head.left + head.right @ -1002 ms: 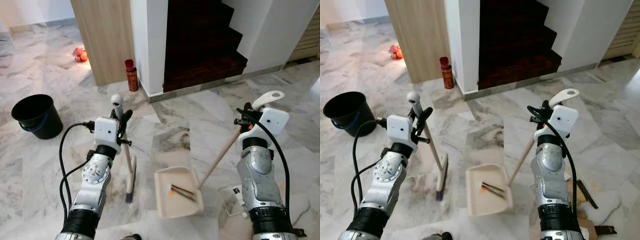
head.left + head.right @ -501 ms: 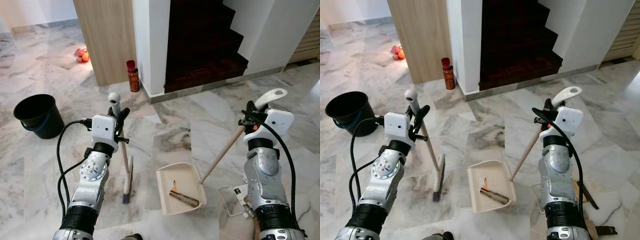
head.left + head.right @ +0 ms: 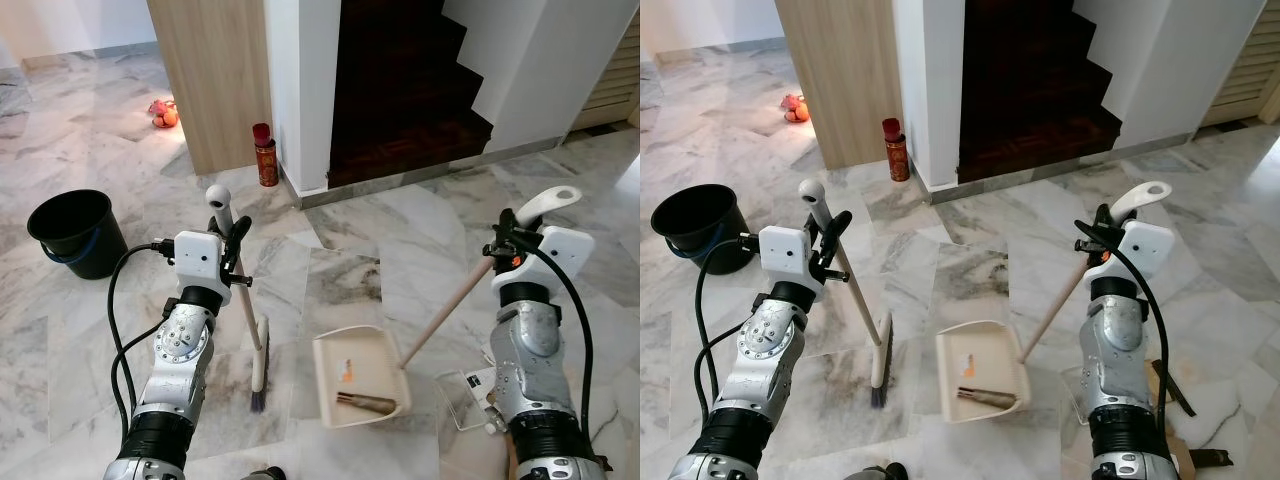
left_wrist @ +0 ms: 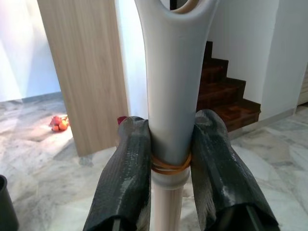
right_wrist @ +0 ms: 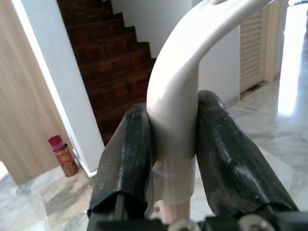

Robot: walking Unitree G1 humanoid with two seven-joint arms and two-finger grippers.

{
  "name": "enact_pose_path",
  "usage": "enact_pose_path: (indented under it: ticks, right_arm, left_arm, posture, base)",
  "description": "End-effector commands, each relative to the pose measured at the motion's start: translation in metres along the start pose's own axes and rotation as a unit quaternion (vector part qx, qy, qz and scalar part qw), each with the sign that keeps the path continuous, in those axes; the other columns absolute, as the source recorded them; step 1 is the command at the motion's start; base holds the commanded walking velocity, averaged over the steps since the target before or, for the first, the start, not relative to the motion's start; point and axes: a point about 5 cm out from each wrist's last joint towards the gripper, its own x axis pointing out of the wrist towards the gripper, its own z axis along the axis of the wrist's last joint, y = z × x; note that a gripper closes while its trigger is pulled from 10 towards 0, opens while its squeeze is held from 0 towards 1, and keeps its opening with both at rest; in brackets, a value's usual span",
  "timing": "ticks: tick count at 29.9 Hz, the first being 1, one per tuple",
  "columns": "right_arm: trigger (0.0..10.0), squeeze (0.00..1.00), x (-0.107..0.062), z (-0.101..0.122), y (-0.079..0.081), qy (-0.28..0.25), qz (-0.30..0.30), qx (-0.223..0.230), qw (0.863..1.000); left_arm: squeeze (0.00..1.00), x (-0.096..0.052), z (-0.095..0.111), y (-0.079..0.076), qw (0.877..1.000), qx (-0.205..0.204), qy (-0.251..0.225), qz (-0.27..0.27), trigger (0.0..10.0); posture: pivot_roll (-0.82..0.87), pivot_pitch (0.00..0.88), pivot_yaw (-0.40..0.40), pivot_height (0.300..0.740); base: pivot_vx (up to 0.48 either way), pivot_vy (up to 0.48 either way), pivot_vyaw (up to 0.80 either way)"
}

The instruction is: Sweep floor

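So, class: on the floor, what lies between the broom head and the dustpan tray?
Nothing: in the left eye view only bare marble floor separates the broom head from the dustpan tray.

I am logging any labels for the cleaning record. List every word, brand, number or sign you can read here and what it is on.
None can be read as text.
red can by the wall corner: it carries a patterned label, too small and blurred to read.
clear flat packet on the floor beside the right arm: dark print on it, too small to read.
black bucket, broom and dustpan: no markings visible.
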Motion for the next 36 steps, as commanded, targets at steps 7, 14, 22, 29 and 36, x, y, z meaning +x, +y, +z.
enact_pose_path:
  ticks: [7,14,22,29,36]
  right_arm:
    - [10.0,0.0,0.005,0.011,0.004,-0.023,0.01,0.009,1.0]
    - [10.0,0.0,0.006,0.011,0.004,-0.023,0.012,0.006,1.0]
    - [10.0,0.0,0.004,0.01,0.006,-0.019,0.021,-0.003,1.0]
    - [10.0,0.0,0.004,0.01,0.007,-0.02,0.021,0.003,1.0]
    - [10.0,0.0,0.004,0.008,0.009,-0.018,0.025,0.006,0.999]
  left_arm:
    - [0.0,-0.001,0.009,0.002,1.0,-0.011,-0.016,0.006,10.0]
    - [0.0,-0.002,-0.003,0.0,0.999,-0.039,0.027,0.007,10.0]
    - [0.0,-0.003,0.0,-0.003,0.999,-0.023,0.025,-0.003,10.0]
    - [0.0,-0.002,0.004,-0.004,1.0,-0.011,0.02,-0.011,10.0]
    - [0.0,-0.001,0.005,-0.006,1.0,-0.001,0.017,-0.016,10.0]
  posture:
    - [0.01,0.055,-0.012,0.74]
    - [0.01,0.068,-0.014,0.74]
    - [0.01,0.074,-0.015,0.74]
    - [0.01,0.072,-0.012,0.74]
    - [0.02,0.066,-0.01,0.74]
  base:
    - [0.0,0.0,0.0]
    - [0.0,0.0,0.0]
    - [0.0,0.0,0.33]
    - [0.0,0.0,0.77]
    - [0.0,0.0,0.77]
